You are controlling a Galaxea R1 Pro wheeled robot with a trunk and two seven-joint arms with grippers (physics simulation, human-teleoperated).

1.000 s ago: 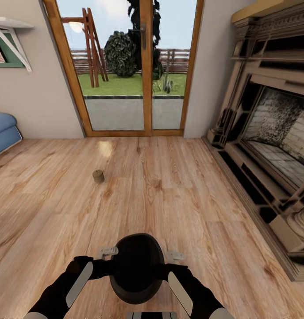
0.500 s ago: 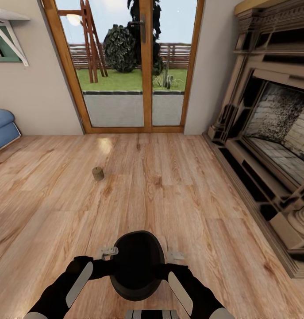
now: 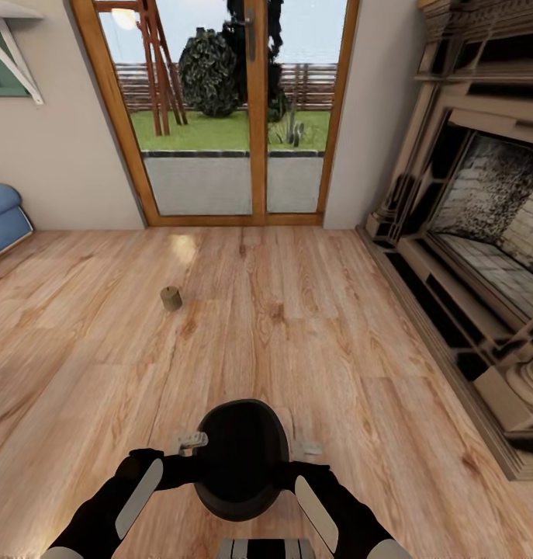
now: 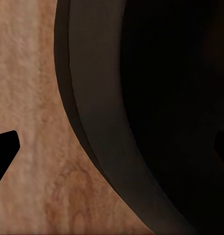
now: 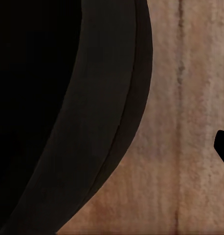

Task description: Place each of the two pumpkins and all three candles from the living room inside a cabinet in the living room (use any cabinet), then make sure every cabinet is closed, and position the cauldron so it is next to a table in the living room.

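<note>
a blue cushioned seat point(image 3: 4, 216) sits at the far left wall. a small stubby tan-grey candle point(image 3: 171, 298) stands alone on the wood plank floor point(image 3: 313, 341). nearer, the left gripper point(image 3: 190, 442) and right gripper point(image 3: 306, 447) flank a round black cauldron point(image 3: 241, 458); how far their jaws are open cannot be told. a stone fireplace point(image 3: 483, 233) lines the right.

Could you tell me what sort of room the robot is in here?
Probably a living room: a large fireplace on the right, glazed wooden doors onto a garden, a blue sofa edge and plank flooring.
</note>
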